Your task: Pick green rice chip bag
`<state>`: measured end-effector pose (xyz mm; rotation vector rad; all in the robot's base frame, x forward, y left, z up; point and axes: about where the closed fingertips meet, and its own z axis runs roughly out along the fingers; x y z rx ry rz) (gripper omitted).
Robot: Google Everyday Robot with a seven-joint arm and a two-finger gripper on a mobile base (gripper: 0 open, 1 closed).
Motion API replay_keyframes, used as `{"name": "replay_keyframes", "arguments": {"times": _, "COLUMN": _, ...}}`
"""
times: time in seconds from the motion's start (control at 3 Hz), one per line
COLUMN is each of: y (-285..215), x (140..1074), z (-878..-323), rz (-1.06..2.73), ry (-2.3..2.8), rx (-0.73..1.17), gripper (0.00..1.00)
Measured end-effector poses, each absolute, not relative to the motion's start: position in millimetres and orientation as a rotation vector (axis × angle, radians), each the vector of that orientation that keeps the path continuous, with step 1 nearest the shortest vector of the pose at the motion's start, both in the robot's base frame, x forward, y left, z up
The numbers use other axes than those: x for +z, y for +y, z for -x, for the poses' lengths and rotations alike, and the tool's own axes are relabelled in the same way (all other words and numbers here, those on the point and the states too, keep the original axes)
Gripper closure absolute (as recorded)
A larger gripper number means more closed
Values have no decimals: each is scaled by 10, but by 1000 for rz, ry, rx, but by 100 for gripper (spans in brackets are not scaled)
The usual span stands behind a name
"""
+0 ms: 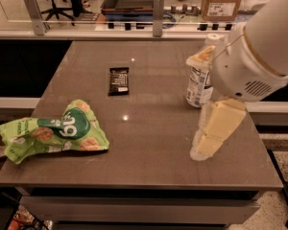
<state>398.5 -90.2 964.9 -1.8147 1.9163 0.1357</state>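
Observation:
The green rice chip bag (53, 135) lies crumpled at the front left of the brown table (153, 143), partly over its left edge. It is lime green with a dark green round logo and pictured tan chips. My gripper (204, 150) is cream-coloured and hangs from the big white arm (259, 47) over the table's front right. It points down and left, far to the right of the bag, and holds nothing that I can see.
A small black bar wrapper (118, 80) lies at the table's middle back. A clear plastic bottle (198, 87) stands at the right, partly hidden behind my arm. A glass partition and a cardboard box (222, 1) are beyond the table's far edge.

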Motion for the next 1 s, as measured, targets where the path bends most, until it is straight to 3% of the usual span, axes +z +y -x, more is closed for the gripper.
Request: {"name": "replay_keyframes", "arguments": {"times": 1.0, "y": 125, "x": 9643, "z": -4188, "rz": 1640, "ry": 1920, "rx": 29, "gripper": 0}}
